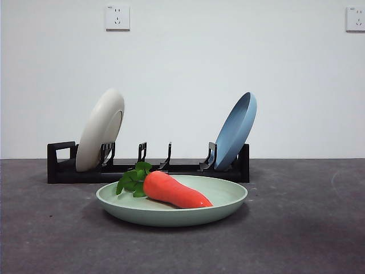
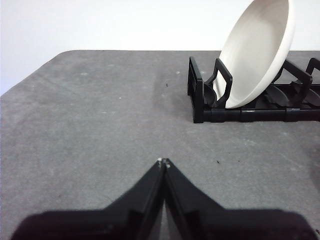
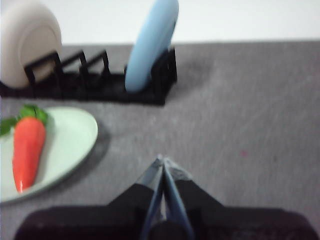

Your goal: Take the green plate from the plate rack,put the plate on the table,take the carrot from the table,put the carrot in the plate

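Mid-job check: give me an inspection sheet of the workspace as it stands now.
Surface: table dark grey, mottled, small specks.
Job's things: green plate flat on the table in front of the plate rack; carrot lying in the plate.
Clutter: cream-white plate and light blue plate leaning in the rack's end slots.
Grippers: left gripper shut, above bare table near the rack's cream-white end; right gripper shut, beside the green plate, holding nothing.
Cables: nothing seen.
Surroundings: white wall, two wall sockets.
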`<state>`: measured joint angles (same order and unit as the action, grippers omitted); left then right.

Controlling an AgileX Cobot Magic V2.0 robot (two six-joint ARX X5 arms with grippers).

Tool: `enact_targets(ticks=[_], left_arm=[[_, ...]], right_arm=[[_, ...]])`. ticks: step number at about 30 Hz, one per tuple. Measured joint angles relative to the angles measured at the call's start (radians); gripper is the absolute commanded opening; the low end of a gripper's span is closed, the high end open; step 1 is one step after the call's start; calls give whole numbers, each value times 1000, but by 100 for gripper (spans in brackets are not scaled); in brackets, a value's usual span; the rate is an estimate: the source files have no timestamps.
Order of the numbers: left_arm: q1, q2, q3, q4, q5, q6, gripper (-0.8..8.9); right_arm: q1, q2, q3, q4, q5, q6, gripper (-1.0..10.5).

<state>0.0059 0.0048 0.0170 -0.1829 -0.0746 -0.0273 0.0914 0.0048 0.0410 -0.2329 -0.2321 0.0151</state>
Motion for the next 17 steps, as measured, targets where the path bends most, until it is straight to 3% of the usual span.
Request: enact_targets(ticks=[17], left_arm=[[0, 0, 0, 0, 0, 0, -3]], right_arm=[[0, 8, 0, 3, 0, 27, 3]])
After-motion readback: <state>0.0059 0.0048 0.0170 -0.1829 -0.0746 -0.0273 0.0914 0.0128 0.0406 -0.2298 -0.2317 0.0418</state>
